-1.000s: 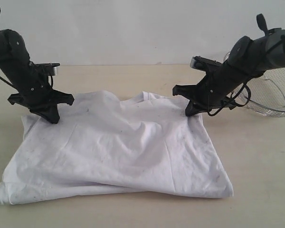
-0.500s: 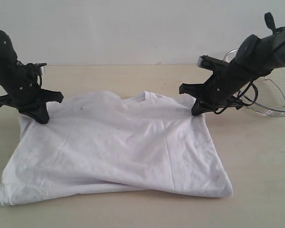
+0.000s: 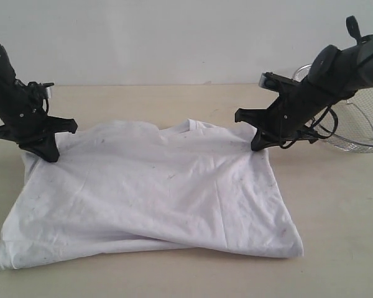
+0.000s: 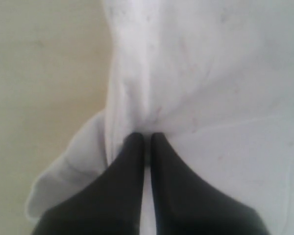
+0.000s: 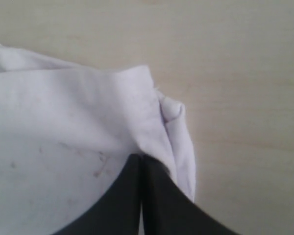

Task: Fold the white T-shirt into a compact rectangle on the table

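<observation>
The white T-shirt (image 3: 155,192) lies spread on the surface (image 3: 342,205) beside the wire basket (image 3: 360,124). The right hand (image 3: 257,147) pinches the shirt corner nearest the basket, and the left hand (image 3: 48,155) pinches the back left one.

No readable text, labels, brands, numbers or signs in any view. Visible side of soft white cotton T-shirt (image 3: 155,186): plain fabric, faint specks only. Pale beige wood-grained table (image 3: 339,211): unmarked.
</observation>
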